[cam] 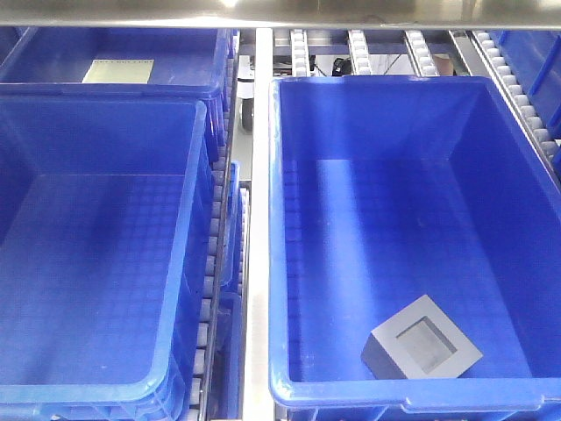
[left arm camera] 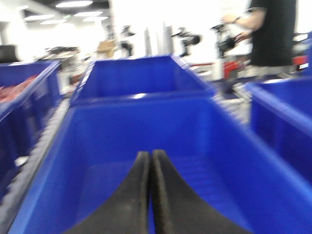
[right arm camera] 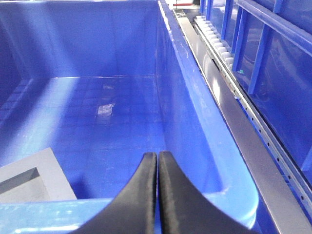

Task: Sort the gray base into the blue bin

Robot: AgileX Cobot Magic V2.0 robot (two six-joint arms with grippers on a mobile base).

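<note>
The gray base (cam: pixel 422 340) lies on the floor of the right blue bin (cam: pixel 277 228), near its front wall, with the recessed window facing up. In the right wrist view the gray base (right arm camera: pixel 34 178) shows at the lower left, inside that bin (right arm camera: pixel 195 112). My right gripper (right arm camera: pixel 157 156) is shut and empty, above the bin's front rim and to the right of the base. My left gripper (left arm camera: pixel 150 155) is shut and empty over another blue bin (left arm camera: pixel 234 141). Neither gripper appears in the front view.
A second blue bin (cam: pixel 186 228) stands at the left, and a third bin (cam: pixel 175 86) behind it holds a pale flat sheet (cam: pixel 118 71). A metal rail (cam: pixel 259 202) and roller tracks (cam: pixel 517 83) run between the crates. A person (left arm camera: pixel 273 31) stands at the back.
</note>
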